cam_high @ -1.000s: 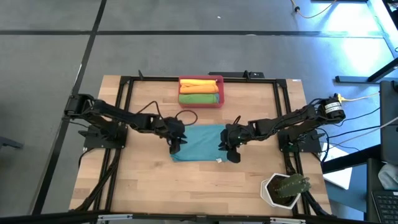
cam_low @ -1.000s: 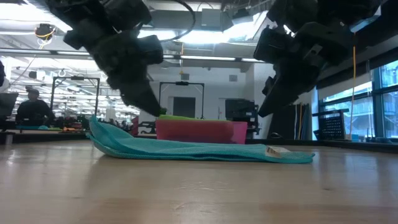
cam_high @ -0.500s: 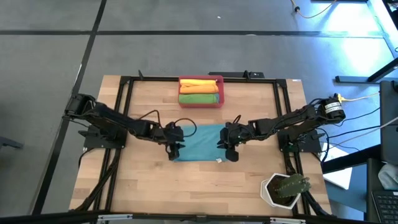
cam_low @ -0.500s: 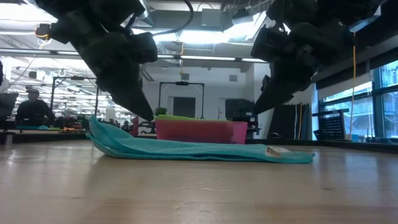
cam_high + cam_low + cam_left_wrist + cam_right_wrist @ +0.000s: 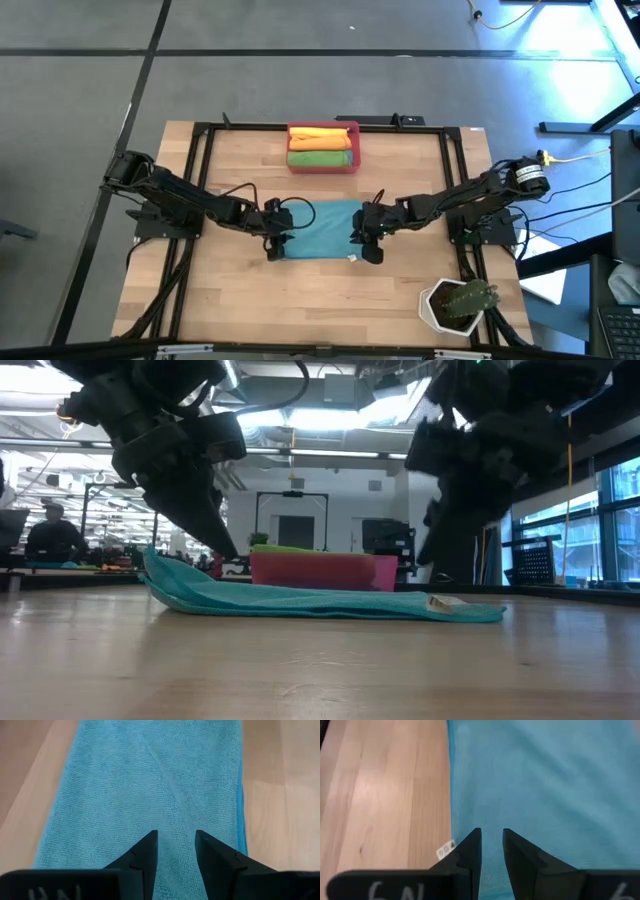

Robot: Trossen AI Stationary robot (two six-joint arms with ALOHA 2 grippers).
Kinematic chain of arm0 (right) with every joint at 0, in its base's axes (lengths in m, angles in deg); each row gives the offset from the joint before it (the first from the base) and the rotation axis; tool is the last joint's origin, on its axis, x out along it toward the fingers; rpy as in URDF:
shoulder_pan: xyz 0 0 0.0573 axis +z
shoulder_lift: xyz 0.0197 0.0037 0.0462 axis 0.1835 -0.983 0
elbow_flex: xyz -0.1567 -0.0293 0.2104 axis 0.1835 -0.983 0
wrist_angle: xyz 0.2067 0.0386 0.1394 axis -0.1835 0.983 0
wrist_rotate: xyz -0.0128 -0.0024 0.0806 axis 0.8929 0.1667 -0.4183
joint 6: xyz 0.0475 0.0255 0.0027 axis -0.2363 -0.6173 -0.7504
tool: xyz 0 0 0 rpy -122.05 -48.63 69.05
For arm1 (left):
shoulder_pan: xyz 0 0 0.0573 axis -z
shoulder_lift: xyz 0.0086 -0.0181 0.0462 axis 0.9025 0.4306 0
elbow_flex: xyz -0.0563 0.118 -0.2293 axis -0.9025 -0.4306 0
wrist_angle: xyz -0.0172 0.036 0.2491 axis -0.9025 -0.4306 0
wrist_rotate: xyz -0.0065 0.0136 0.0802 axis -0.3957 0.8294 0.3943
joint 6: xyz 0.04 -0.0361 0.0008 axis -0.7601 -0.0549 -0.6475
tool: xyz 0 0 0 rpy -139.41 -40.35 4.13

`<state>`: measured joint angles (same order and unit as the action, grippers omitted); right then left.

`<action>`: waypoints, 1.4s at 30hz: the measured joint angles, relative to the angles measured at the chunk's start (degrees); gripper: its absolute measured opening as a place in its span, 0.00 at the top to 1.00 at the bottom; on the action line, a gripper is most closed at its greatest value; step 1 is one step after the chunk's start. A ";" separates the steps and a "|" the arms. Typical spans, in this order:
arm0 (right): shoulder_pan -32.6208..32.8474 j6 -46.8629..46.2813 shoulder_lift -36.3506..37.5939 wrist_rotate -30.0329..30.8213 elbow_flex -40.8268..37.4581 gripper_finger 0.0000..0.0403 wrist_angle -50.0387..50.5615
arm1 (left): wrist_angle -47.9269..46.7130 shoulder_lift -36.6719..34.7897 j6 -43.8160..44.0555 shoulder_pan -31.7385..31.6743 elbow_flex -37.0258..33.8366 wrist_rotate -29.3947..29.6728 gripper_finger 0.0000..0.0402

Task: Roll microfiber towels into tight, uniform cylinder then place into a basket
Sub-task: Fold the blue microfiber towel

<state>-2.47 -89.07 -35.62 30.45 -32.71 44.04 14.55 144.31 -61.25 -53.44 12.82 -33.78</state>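
Teal-blue towel (image 5: 318,229) lies spread flat at the middle of the table (image 5: 230,300) in the high view, its long axis running left to right across the frame, with a small white label at its lower right corner. The left gripper (image 5: 276,243) sits over the towel's lower left corner and the right gripper (image 5: 366,245) over its lower right edge, both arms reaching in from the table's sides.

The wrist views show the fingers up close: in the left wrist view the left gripper (image 5: 174,851) has its two dark fingers a narrow gap apart over the teal pile, holding nothing; in the right wrist view the right gripper (image 5: 491,847) has its fingers closer still but also apart, poised at the towel's edge beside bare wood, the white label (image 5: 446,850) just beside one finger.

The low view adds height: the towel (image 5: 320,600) is a thin layer with its left end raised in a fold, and both grippers hang just above it, whether touching I cannot tell.

At the upper middle of the high view the red-pink basket (image 5: 355,148) holds a rolled yellow towel, a rolled orange towel (image 5: 320,138) and a rolled green towel (image 5: 320,158), each lying left to right. A white hexagonal plant pot (image 5: 455,303) stands at the lower right of the table.
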 joint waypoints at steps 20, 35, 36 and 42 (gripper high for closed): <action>-4.33 -4.34 -9.10 -3.64 0.20 0.80 -0.31 | 2.41 0.00 6.85 -2.32 -4.98 -2.15 0.70; -4.65 -4.28 -7.80 -5.13 0.36 0.80 2.79 | 3.91 -5.01 -7.21 -7.47 2.02 -1.36 0.70; -4.80 -4.29 -7.61 -5.13 0.34 0.80 3.23 | 3.86 -4.99 -7.47 -8.69 2.41 -2.21 0.70; -4.94 -4.48 -7.41 -5.22 0.33 0.80 3.82 | 2.90 -4.60 -5.60 -14.12 2.62 -3.24 0.70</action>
<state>-7.42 -93.55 -43.03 25.22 -32.38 47.86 17.45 139.72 -66.86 -67.57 15.45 -37.02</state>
